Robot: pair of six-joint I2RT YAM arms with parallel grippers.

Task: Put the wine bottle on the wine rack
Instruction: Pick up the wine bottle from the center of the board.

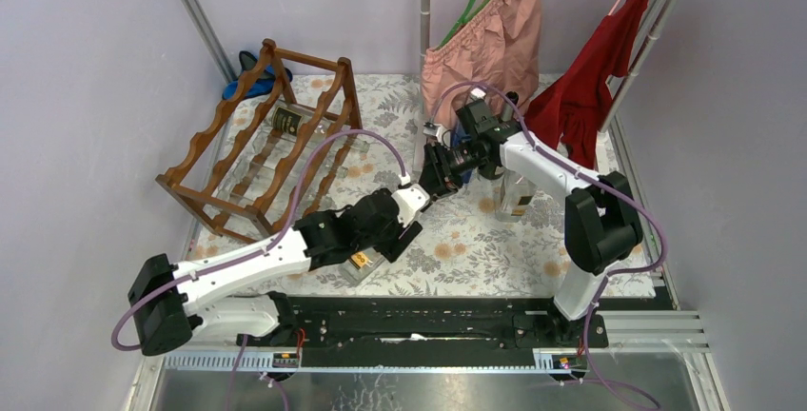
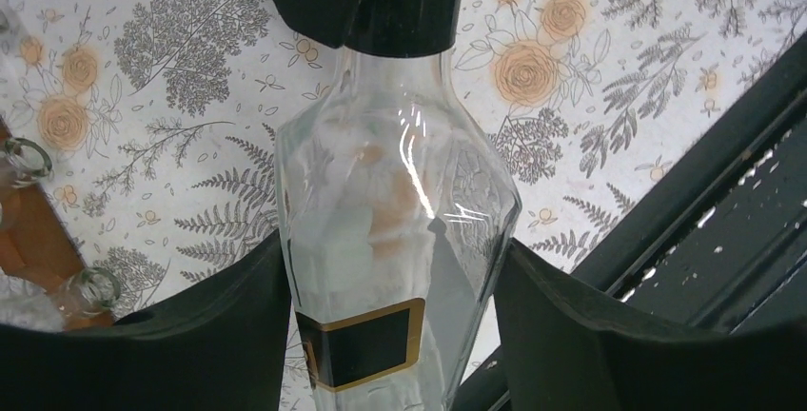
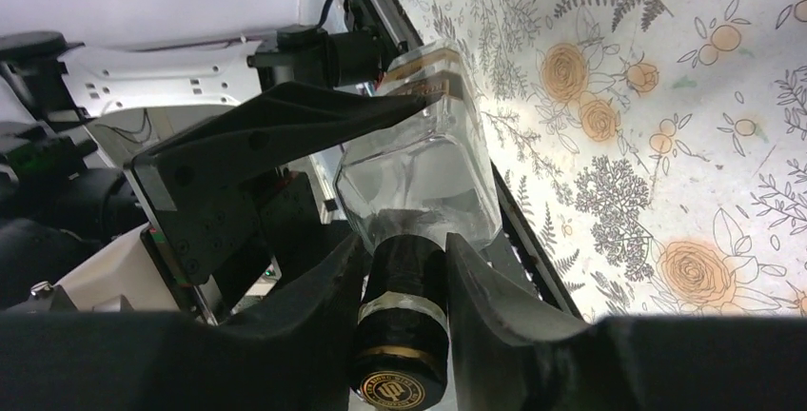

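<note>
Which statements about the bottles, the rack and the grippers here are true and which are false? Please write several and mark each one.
1. The right gripper is shut on the bottle at its black neck. True.
2. The rack holds no bottle. False: a second bottle lies on it.
3. The left gripper has its fingers on either side of the bottle's clear body. True.
4. The bottle's label is red. False: it is black with a gold border.
5. Both hanging garments are red. False: one is a pink garment, the other a red garment.
</note>
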